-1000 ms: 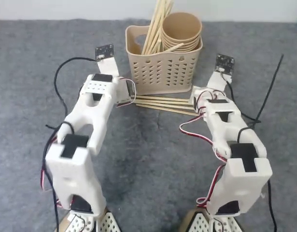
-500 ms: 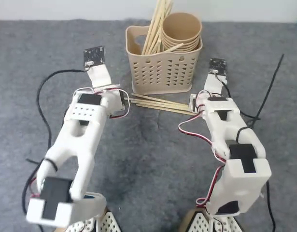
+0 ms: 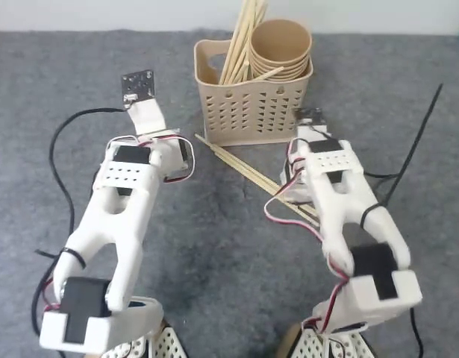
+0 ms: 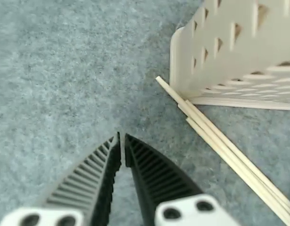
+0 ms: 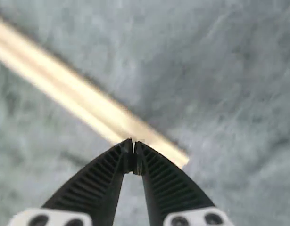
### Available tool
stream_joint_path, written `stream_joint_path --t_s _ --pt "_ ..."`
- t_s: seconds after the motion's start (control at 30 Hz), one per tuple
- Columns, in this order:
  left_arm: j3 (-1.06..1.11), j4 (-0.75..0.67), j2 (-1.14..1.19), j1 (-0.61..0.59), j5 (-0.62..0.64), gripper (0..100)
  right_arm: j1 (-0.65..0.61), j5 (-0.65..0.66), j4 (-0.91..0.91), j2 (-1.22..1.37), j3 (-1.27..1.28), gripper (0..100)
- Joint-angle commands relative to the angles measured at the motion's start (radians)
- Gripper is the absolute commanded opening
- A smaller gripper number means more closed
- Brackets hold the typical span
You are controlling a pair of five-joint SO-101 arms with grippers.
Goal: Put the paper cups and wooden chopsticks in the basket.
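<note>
A beige perforated basket [image 3: 248, 112] stands at the back middle of the grey carpet, with a stack of paper cups [image 3: 281, 48] and several wooden chopsticks [image 3: 240, 37] upright in it. A few loose chopsticks [image 3: 251, 173] lie slanted on the carpet in front of the basket. My left gripper [image 4: 122, 137] is shut and empty, low over the carpet, a little way from the loose chopsticks [image 4: 220, 146] and the basket's corner [image 4: 239, 47]. My right gripper [image 5: 134, 143] is shut, its tips right over the chopsticks [image 5: 83, 101] near their end.
The left arm [image 3: 128, 186] and right arm [image 3: 333, 179] flank the chopsticks on the carpet. Black cables [image 3: 416, 149] trail on the right and on the left [image 3: 65, 142]. A pale wall runs along the back.
The loose chopsticks have swung from lying along the basket's front to a slant, their right ends now nearer the front. The right arm has shifted toward the front and slightly left; the left arm has risen a little.
</note>
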Motion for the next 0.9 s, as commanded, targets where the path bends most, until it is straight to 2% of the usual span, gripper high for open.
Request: stream_joint_path --t_s 0.0,0.2,0.4,0.6,0.7,0.87 --pt "-0.007 -0.025 -0.051 -0.043 -0.011 1 -0.053 0.083 0.093 -0.142 -0.026 0.8" --pt "0.008 -0.097 -0.052 -0.118 -0.008 1 -0.077 0.161 0.134 -0.305 -0.026 1.7" --pt "0.005 -0.129 -0.046 -0.157 -0.012 2 -0.133 0.284 0.133 -0.191 -0.029 20.9" --pt "0.004 -0.149 -0.044 -0.198 -0.012 2 -0.142 0.477 0.001 -0.035 -0.031 21.3" --pt "0.004 -0.149 -0.044 -0.198 -0.012 2 -0.131 0.597 -0.015 0.005 -0.031 21.3" --pt "0.005 -0.149 -0.044 -0.195 -0.012 2 -0.122 0.726 -0.024 0.048 -0.029 21.3"
